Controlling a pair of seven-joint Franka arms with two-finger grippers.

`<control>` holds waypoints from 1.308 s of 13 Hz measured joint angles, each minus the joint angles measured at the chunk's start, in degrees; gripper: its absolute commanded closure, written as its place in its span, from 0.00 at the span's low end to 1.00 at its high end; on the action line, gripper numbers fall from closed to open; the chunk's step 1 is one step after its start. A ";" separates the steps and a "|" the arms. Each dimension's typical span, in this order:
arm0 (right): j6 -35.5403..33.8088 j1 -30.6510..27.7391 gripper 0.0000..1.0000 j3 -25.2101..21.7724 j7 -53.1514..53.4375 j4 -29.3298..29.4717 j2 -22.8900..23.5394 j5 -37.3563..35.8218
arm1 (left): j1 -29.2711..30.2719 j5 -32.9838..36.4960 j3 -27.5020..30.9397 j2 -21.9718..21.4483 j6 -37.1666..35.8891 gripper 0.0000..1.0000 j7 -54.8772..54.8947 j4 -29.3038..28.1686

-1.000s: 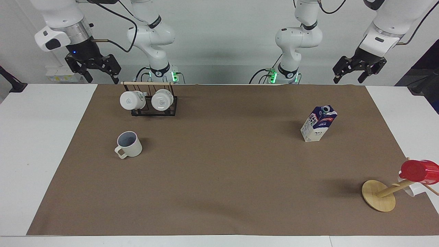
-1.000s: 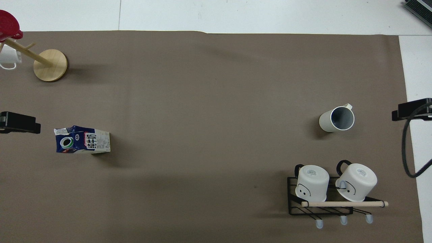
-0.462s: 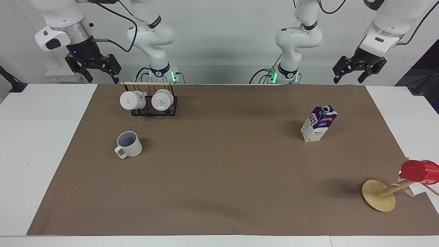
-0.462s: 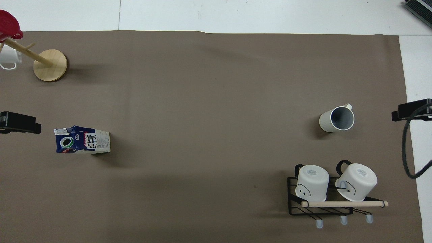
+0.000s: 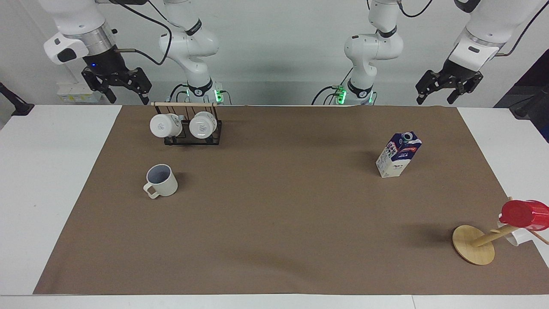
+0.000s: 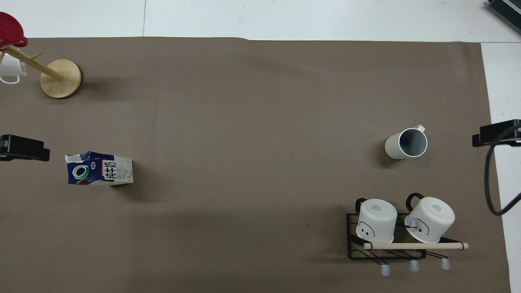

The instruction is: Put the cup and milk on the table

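The cream cup (image 5: 162,180) stands upright on the table's brown sheet (image 5: 279,206) toward the right arm's end; it also shows in the overhead view (image 6: 406,143). The milk (image 5: 399,154) stands upright on the sheet toward the left arm's end, and also shows in the overhead view (image 6: 99,168). My right gripper (image 5: 122,92) hangs open and empty, raised over the robots' edge of the table, apart from the cup. My left gripper (image 5: 437,95) hangs open and empty, raised over the same edge, apart from the milk.
A black wire rack (image 5: 195,136) holding two white mugs (image 6: 376,219) stands nearer to the robots than the cup. A wooden mug tree (image 5: 474,244) with a red cup (image 5: 521,213) and a white mug stands at the left arm's end, farther from the robots than the milk.
Both grippers have stayed still. The cup and the milk have not moved.
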 measured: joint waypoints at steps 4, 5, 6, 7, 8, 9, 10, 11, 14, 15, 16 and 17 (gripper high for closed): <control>0.90 0.06 0.00 0.01 0.00 -1.36 -0.44 0.00 | 0.00 0.00 0.00 0.00 0.00 0.00 0.00 0.00; 1.13 0.08 0.00 0.02 0.00 -1.78 -0.60 0.00 | 0.00 0.00 0.00 0.00 0.00 0.00 0.00 0.00; 1.51 0.10 0.00 0.02 0.00 -2.13 -0.73 0.00 | 0.00 0.00 -0.01 0.00 0.00 0.00 0.00 0.00; 1.97 0.13 0.00 0.02 0.00 -2.50 -0.86 0.00 | 0.00 0.00 -0.01 0.00 0.00 0.00 0.00 0.00; 2.16 0.16 0.00 0.03 0.03 -2.82 -0.96 0.00 | 0.00 0.00 -0.01 0.00 0.00 0.00 0.00 0.00; 2.19 0.19 0.00 0.03 0.27 -2.95 -1.01 0.00 | 0.00 0.00 -0.01 0.00 0.00 0.00 0.00 0.00; 2.23 0.26 0.00 0.04 0.67 -3.10 -1.05 0.00 | 0.00 0.00 -0.01 0.00 0.00 0.00 0.00 0.00; 2.73 0.36 0.00 0.04 1.01 -3.43 -1.08 0.00 | 0.00 0.00 -0.01 0.00 0.00 0.00 0.00 0.00; 7.14 1.08 0.00 0.29 1.53 -6.75 -1.12 0.00 | 0.00 0.00 -0.01 0.00 0.00 0.00 0.00 -0.01; 8.69 1.31 0.00 0.34 1.60 -8.29 -1.11 0.00 | 0.00 0.00 -0.01 0.00 0.00 0.00 0.00 -0.03; 10.71 1.42 0.00 0.39 1.62 -10.03 -1.08 0.00 | 0.00 0.00 -0.01 0.00 0.00 0.00 0.00 -0.06; 13.03 1.43 0.00 0.43 1.62 -12.16 -0.97 0.00 | 0.00 0.00 -0.01 0.00 0.00 0.00 0.00 -0.14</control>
